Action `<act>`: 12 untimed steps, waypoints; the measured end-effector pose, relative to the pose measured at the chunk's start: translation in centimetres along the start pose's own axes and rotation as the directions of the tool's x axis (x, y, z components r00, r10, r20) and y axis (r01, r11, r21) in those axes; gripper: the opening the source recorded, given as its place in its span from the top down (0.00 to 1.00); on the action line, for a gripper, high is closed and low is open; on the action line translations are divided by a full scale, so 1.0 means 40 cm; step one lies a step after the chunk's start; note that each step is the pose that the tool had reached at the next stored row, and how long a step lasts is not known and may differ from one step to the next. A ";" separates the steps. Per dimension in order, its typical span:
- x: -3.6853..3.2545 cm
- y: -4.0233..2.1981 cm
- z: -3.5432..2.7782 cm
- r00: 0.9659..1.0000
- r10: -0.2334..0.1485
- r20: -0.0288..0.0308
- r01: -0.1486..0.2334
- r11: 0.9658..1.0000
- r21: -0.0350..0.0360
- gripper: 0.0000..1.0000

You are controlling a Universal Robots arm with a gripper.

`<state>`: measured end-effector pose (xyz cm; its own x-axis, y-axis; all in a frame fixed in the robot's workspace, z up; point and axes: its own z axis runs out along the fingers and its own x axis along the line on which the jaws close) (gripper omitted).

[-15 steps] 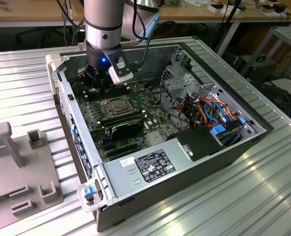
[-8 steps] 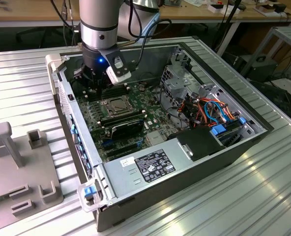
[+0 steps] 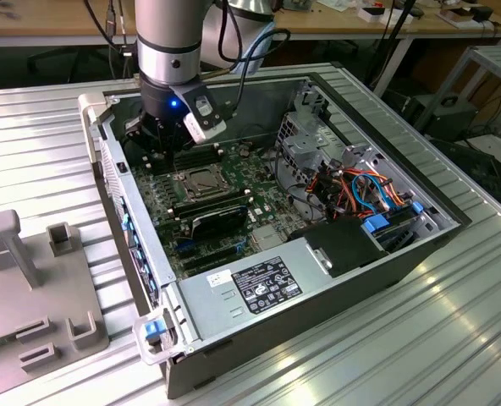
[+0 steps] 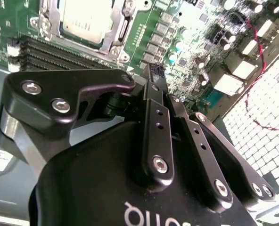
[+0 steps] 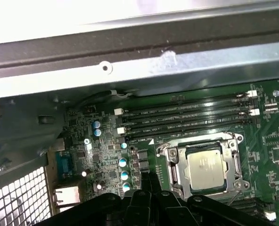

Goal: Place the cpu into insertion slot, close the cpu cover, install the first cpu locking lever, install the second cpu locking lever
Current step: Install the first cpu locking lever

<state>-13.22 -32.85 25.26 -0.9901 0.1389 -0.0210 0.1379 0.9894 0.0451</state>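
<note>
The cpu (image 5: 206,165) lies flat in the insertion slot on the green motherboard, its silver top showing in both wrist views (image 4: 85,18). The slot's contacts are hidden under it. The cpu cover (image 5: 173,162) lies down around the chip as a silver frame (image 4: 115,29). A thin wire lever (image 5: 231,198) runs beside the socket's edge; whether it is latched I cannot tell. My gripper (image 5: 149,181) hovers over the board beside the socket, fingers pressed together and holding nothing (image 4: 152,71). In the exterior view the gripper (image 3: 159,142) hangs at the case's back corner, just behind the socket (image 3: 198,182).
Long black memory slots (image 5: 186,117) run beside the socket. The case's perforated rear wall (image 5: 17,197) and metal rim (image 5: 139,61) stand close to the gripper. A power supply (image 3: 259,283), drive cage (image 3: 305,144) and cable bundle (image 3: 360,190) fill the case's other side. A grey fixture (image 3: 39,279) sits outside.
</note>
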 end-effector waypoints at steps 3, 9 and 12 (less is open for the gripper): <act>0.002 0.011 0.002 1.000 -0.010 -0.001 0.010 1.000 -0.005 0.89; 0.005 0.037 0.009 1.000 -0.023 -0.002 0.023 1.000 -0.009 0.89; -0.012 0.042 0.011 1.000 -0.013 -0.002 0.013 1.000 -0.008 0.89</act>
<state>-12.48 -31.25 24.91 -0.9918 0.1263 -0.0196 0.1251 0.9907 0.0532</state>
